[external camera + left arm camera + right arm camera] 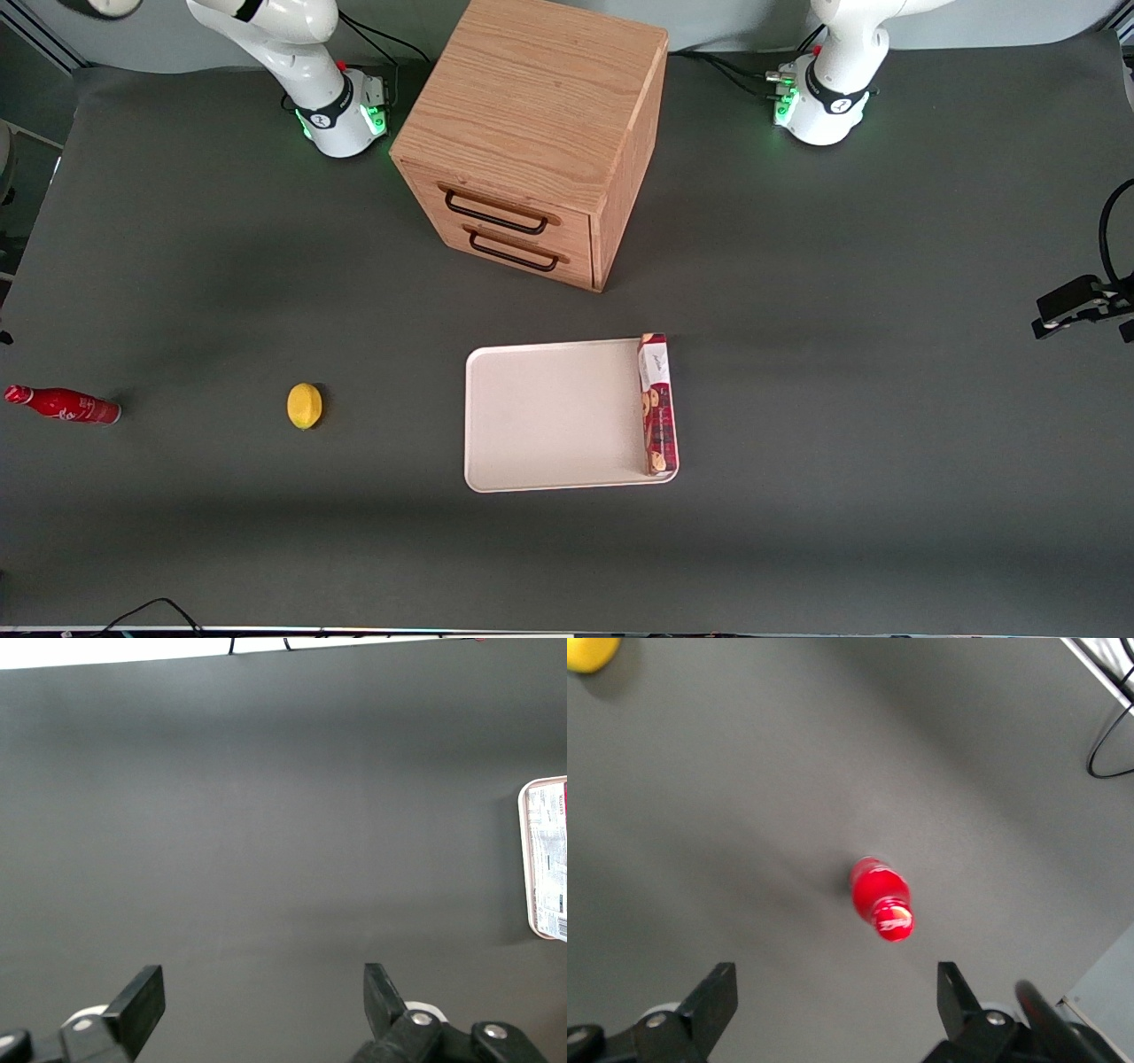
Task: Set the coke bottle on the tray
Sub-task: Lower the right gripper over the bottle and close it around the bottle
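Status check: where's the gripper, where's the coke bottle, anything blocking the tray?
Gripper open, above coke bottle, not touching. Bottle on its side on table, working arm's end. Tray holds cookie box along one edge; lemon between bottle and tray.

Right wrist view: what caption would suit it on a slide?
Open pincer poised high above the toppled coke bottle on the grey table, a lemon nearby.

Table: bottle; lemon; tray; cabinet.

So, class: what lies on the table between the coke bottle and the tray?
In the front view, a yellow lemon sits between the coke bottle and the tray. The open hand hovers above the bottle.
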### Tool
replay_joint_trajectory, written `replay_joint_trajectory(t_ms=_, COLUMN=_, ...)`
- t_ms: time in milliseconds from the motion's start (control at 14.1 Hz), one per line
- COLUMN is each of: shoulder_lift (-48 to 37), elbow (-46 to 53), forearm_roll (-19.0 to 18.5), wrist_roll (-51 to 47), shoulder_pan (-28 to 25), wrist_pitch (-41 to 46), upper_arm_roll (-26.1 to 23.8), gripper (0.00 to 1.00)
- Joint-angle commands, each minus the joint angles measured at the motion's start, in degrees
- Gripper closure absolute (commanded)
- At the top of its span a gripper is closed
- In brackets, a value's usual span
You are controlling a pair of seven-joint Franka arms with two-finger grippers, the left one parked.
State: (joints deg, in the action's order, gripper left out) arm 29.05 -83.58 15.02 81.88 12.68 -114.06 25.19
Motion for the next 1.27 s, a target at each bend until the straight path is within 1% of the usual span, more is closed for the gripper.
replay_joint_trajectory(t_ms=0, shoulder_lift=6.71, elbow=7.11, forearm_roll=4.48, wrist_roll=4.67, shoulder_pan=0.67, wrist_pitch=1.21, upper_arm_roll=1.62, gripper=0.0)
replay_joint_trajectory(t_ms=71, shoulder_lift=8.12, elbow=7.55, forearm_roll=6.84, wrist_roll=5.91, shoulder_pan=1.2, wrist_pitch=0.86, upper_arm_roll=1.71, gripper=0.0)
replay_joint_trajectory(t_ms=142, shoulder_lift=9.18, elbow=8.42, forearm_roll=7.82, wrist_roll=6.1, shoulder_pan=1.21, wrist_pitch=0.85, upper_arm_roll=1.79, gripper=0.0)
replay_joint_trajectory(t_ms=283, shoulder_lift=11.55, elbow=9.75, forearm_roll=8.27, wrist_roll=6.1, shoulder_pan=1.64, wrist_pitch=0.16, upper_arm_roll=1.8, gripper=0.0)
replay_joint_trajectory(t_ms=566, shoulder_lift=12.7, elbow=9.75, forearm_roll=9.59, wrist_roll=6.89, shoulder_pan=2.0, wrist_pitch=-1.6, upper_arm_roll=1.71, gripper=0.0)
replay_joint_trajectory(t_ms=708, shoulder_lift=13.4, elbow=9.75, forearm_roll=10.2, wrist_roll=6.89, shoulder_pan=2.0, wrist_pitch=-2.92, upper_arm_roll=1.62, gripper=0.02)
replay_joint_trajectory(t_ms=779, shoulder_lift=13.49, elbow=9.58, forearm_roll=11.25, wrist_roll=6.98, shoulder_pan=2.0, wrist_pitch=-3.19, upper_arm_roll=1.62, gripper=0.05)
replay_joint_trajectory(t_ms=920, shoulder_lift=13.76, elbow=9.58, forearm_roll=11.35, wrist_roll=6.98, shoulder_pan=2.0, wrist_pitch=-3.19, upper_arm_roll=1.62, gripper=0.11)
replay_joint_trajectory(t_ms=1204, shoulder_lift=13.76, elbow=9.31, forearm_roll=11.35, wrist_roll=6.89, shoulder_pan=2.0, wrist_pitch=-3.1, upper_arm_roll=1.62, gripper=0.32)
